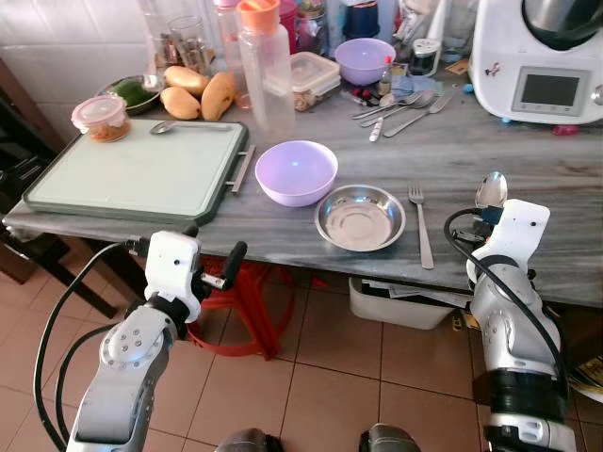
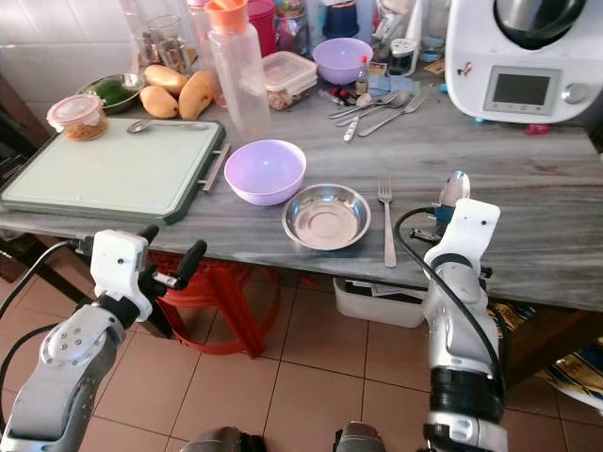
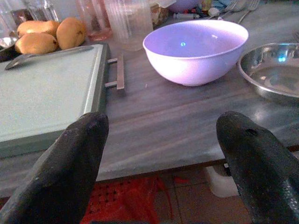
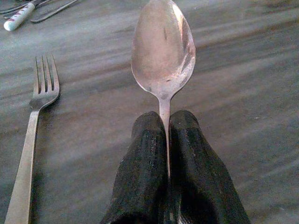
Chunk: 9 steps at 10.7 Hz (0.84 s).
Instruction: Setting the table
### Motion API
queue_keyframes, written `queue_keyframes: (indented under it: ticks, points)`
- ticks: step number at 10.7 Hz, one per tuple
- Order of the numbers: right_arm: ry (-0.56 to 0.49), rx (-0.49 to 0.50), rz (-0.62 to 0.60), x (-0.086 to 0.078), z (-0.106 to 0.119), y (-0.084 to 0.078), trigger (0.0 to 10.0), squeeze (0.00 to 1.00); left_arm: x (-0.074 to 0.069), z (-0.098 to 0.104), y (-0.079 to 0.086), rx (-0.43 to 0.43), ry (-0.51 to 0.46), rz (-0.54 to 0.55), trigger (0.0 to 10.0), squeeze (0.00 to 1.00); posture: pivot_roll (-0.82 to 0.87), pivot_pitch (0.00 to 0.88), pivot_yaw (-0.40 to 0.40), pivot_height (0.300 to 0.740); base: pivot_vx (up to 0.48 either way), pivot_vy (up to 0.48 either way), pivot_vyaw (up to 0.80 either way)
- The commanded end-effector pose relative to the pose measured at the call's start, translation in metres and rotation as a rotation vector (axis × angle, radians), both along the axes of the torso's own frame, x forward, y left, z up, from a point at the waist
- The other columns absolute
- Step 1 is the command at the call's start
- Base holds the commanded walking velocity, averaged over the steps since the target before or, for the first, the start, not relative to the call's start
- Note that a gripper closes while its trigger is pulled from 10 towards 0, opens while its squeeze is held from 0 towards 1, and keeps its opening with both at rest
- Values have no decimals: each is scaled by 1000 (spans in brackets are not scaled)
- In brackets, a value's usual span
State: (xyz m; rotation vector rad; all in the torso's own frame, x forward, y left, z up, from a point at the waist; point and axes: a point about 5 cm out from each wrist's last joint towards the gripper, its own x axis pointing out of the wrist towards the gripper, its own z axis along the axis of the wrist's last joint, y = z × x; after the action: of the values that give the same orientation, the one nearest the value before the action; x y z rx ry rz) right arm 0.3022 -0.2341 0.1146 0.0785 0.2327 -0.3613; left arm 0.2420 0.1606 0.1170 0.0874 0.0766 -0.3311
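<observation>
My right gripper [image 4: 167, 128] is shut on the handle of a steel spoon [image 4: 162, 49], whose bowl [image 1: 491, 189] points away over the grey marble table [image 1: 528, 151], to the right of a fork [image 1: 420, 226]. The fork lies just right of a steel bowl [image 1: 359, 217]. A lilac bowl [image 1: 296, 171] stands left of the steel bowl. My left gripper [image 1: 215, 256] is open just in front of the table's front edge; its black fingers [image 3: 77, 158] frame the lilac bowl [image 3: 196, 46] and a green-rimmed tray [image 3: 42, 93].
At the back stand a plastic bottle [image 1: 263, 66], mangoes [image 1: 200, 92], a lidded tub [image 1: 101, 118], a second lilac bowl [image 1: 364, 58], loose cutlery [image 1: 400, 105] and a white kitchen machine [image 1: 542, 56]. A red stool [image 1: 247, 301] and a bin [image 1: 400, 301] sit under the table.
</observation>
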Motion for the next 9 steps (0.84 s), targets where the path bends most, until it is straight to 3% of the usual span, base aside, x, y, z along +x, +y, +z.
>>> queue_keyframes:
  ticks: [1, 5, 9]
  points:
    - [10, 41, 3, 4, -3, 1, 10000, 0, -2, 4, 4, 14, -4, -3, 10000, 0, 43, 60, 115, 740, 0, 0, 0]
    - [40, 141, 67, 21, -7, 5, 10000, 0, -2, 5, 2, 17, 16, -23, 10000, 0, 52, 55, 121, 740, 0, 0, 0]
    - [90, 145, 137, 25, -13, 7, 10000, 0, -2, 5, -1, 8, 21, -26, 10000, 0, 51, 51, 110, 740, 0, 0, 0]
